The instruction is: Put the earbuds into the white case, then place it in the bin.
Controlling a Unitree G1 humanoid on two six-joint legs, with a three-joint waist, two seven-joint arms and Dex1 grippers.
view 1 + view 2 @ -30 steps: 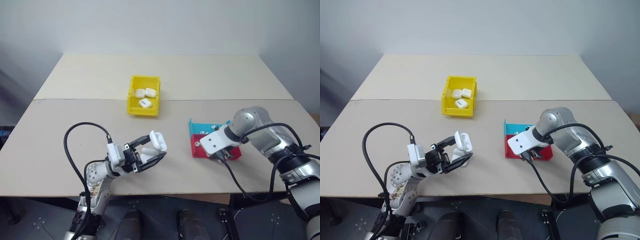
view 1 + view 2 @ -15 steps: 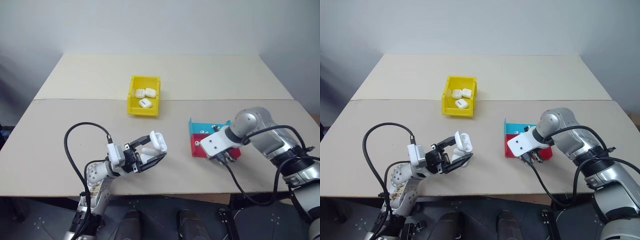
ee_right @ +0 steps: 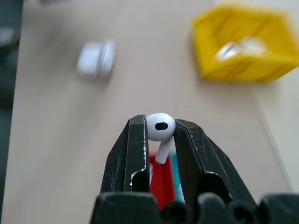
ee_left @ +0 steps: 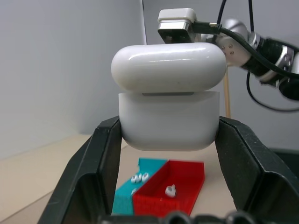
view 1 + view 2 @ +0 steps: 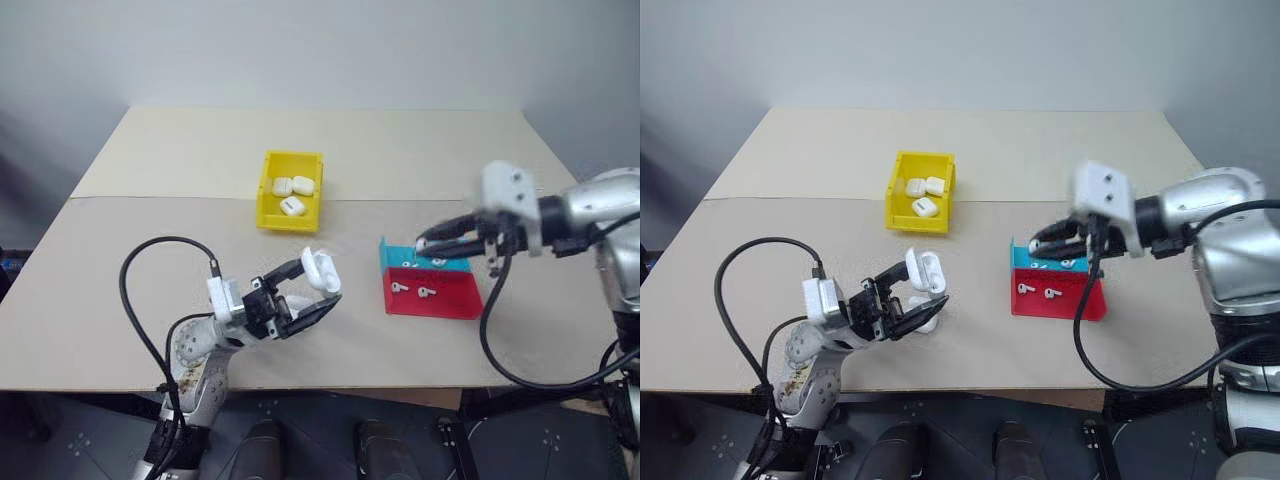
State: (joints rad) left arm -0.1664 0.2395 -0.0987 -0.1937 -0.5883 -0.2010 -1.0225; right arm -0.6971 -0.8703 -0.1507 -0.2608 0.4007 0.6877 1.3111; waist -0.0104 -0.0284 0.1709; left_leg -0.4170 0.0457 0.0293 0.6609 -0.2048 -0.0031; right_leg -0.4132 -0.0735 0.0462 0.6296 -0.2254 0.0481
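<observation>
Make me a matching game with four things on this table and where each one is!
Things:
1. small glossy white plastic case with its lid flipped open
2. tiny white plastic earbud with a short stem
3. yellow plastic open-top bin
4. shallow red plastic tray

Places:
A. lying on the table with two earbuds inside
B. pinched in the right tool
C. clamped in the left tool
D. near the middle of the table with three white cases inside

Pairs: 1-C, 2-B, 3-D, 4-A
</observation>
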